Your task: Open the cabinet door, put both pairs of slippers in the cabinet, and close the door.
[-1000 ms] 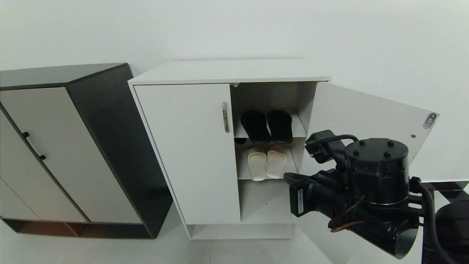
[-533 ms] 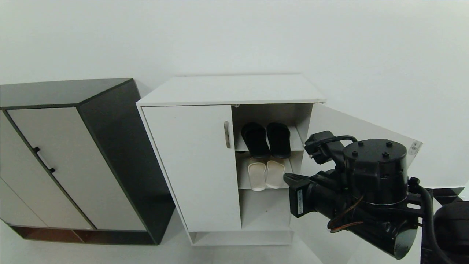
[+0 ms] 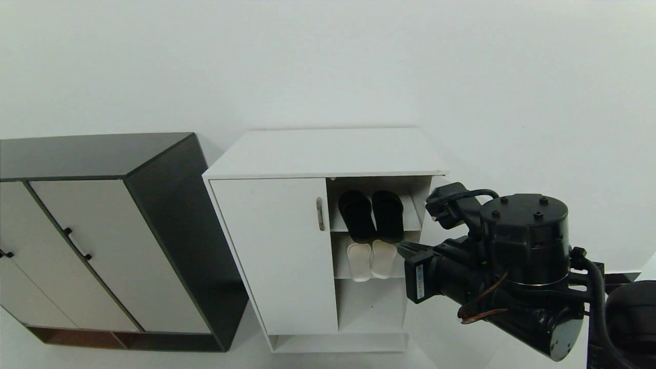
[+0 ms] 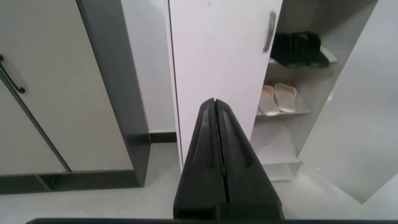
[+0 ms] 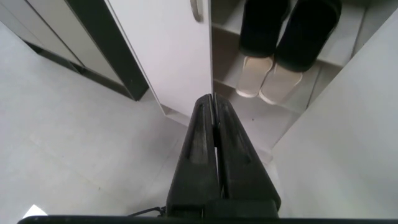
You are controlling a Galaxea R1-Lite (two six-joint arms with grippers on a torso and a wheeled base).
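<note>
The black slippers (image 3: 357, 215) sit side by side on the top shelf of the white cabinet (image 3: 328, 151), and the white slippers (image 3: 360, 260) lie as a pair on the shelf just below, their ends at the shelf's front edge. Both pairs are in the right-hand half of the cabinet. That half stands uncovered, its right door (image 4: 367, 124) swung outward, while the left door (image 3: 277, 256) is flat against the front with a slim metal handle (image 3: 320, 213) upright near its inner edge, just beside the black pair. The right gripper (image 5: 214, 99) is clenched on nothing, its two dark fingers pressed together along their length. From its wrist it points toward the edge of the left door where the opening begins, above the pale floor (image 5: 81, 143) and apart from the cabinet. The left gripper (image 4: 214, 106) is likewise clenched and holds nothing; it faces the left door from well back, touching neither door nor handle. In the head view the right arm (image 3: 512, 266) hangs in front of the cabinet's right side — hiding most of the right door there. Just to the left of the white cabinet stands a dark cabinet (image 3: 169, 230) with pale doors and black handles, close but apart from it, and both back onto a plain white wall (image 3: 328, 61).
</note>
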